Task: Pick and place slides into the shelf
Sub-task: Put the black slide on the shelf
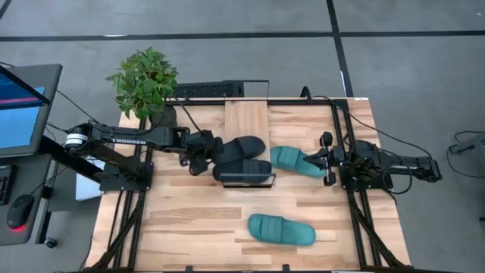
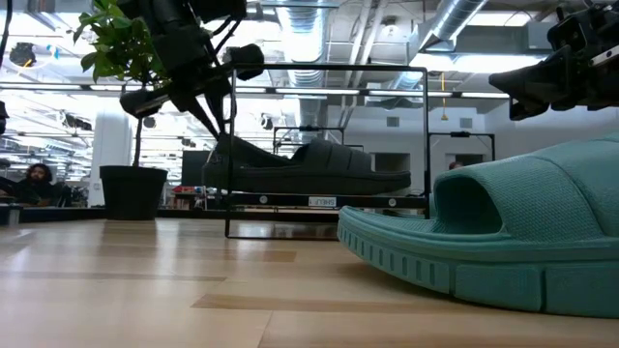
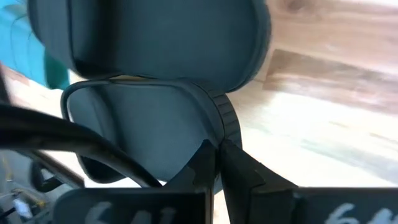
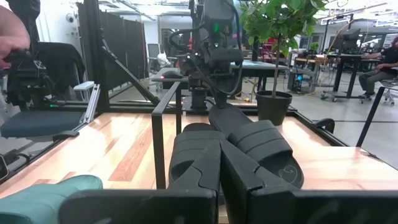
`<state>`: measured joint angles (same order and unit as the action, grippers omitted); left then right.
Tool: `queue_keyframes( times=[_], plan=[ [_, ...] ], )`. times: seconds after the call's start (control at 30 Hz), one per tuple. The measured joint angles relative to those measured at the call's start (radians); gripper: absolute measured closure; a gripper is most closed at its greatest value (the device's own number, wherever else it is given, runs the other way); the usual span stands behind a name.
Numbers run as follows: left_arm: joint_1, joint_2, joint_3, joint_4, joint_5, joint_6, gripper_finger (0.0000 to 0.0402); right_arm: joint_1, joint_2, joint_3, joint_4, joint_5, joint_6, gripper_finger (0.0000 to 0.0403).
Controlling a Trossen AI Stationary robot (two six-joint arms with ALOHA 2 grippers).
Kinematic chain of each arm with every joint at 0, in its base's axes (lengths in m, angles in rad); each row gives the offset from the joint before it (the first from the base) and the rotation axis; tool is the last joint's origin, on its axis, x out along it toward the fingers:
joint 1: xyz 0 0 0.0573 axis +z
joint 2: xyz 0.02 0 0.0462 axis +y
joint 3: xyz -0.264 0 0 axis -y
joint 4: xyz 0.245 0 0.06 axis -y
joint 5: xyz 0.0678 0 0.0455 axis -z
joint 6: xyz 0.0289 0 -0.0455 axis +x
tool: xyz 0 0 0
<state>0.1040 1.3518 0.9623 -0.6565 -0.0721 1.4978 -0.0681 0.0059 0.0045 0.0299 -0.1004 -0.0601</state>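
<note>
Light-wood plank tabletop [image 1: 197,220], framed by black rails, set on a grey floor with dark seams. Behind the table: an open workshop hall with exposed ceiling ducts, desks and a seated person far off on the right wrist view's edge. One potted plant [image 1: 145,82] at the table's back left corner; one keyboard [image 1: 208,90] just behind the table; one monitor [image 1: 21,106] off to the left.

Four slides counted: two black, two teal. Both black slides side by side on the shelf [image 1: 247,117], a narrow light-wood rack with a black wire frame at its near end, at the table's middle: far black slide [image 1: 241,146] angled, near black slide [image 1: 244,170] by the wire end. One teal slide [image 1: 294,161] on the tabletop just right of the shelf, near the right gripper. Other teal slide [image 1: 282,230] alone toward the table's front, well apart from both arms.

Left gripper [image 1: 198,154] reaching in from the left, at the black slides' heel ends, fingers [image 3: 208,165] shut and holding nothing. Right gripper [image 1: 329,158] by the table's right rail, beside the teal slide, fingers nearly together with nothing between them.
</note>
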Motion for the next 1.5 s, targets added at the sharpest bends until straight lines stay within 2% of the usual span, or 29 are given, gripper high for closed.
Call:
queue_keyframes(
  times=[0.2, 0.57, 0.8, 1.03, 1.3, 1.5],
  plan=[
    [0.0, 0.0, 0.0, -0.014, 0.015, -0.05, 0.0391, 0.0, 0.0, 0.0, 0.0, 0.0, 0.0, 0.0403],
    [0.029, 0.0, 0.0, -0.013, 0.015, -0.092, 0.029, 0.0, 0.0, 0.0, 0.0, 0.0, 0.0, 0.0403],
    [0.028, 0.0, 0.0, -0.012, 0.008, -0.115, 0.0249, 0.0, 0.0, 0.0, 0.0, 0.0, 0.0, 0.0403],
    [0.028, 0.001, 0.0, 0.003, -0.078, -0.057, 0.0235, 0.0, 0.0, 0.0, 0.0, 0.0, 0.0, 0.0403],
    [0.029, 0.001, 0.0, 0.015, -0.245, -0.042, 0.0234, 0.0, 0.0, 0.0, 0.0, 0.0, 0.0, 0.0403],
    [0.043, 0.001, 0.028, -0.016, -0.293, -0.059, 0.0234, 0.0, 0.0, 0.0, 0.0, 0.0, 0.0, 0.0403]
  ],
)
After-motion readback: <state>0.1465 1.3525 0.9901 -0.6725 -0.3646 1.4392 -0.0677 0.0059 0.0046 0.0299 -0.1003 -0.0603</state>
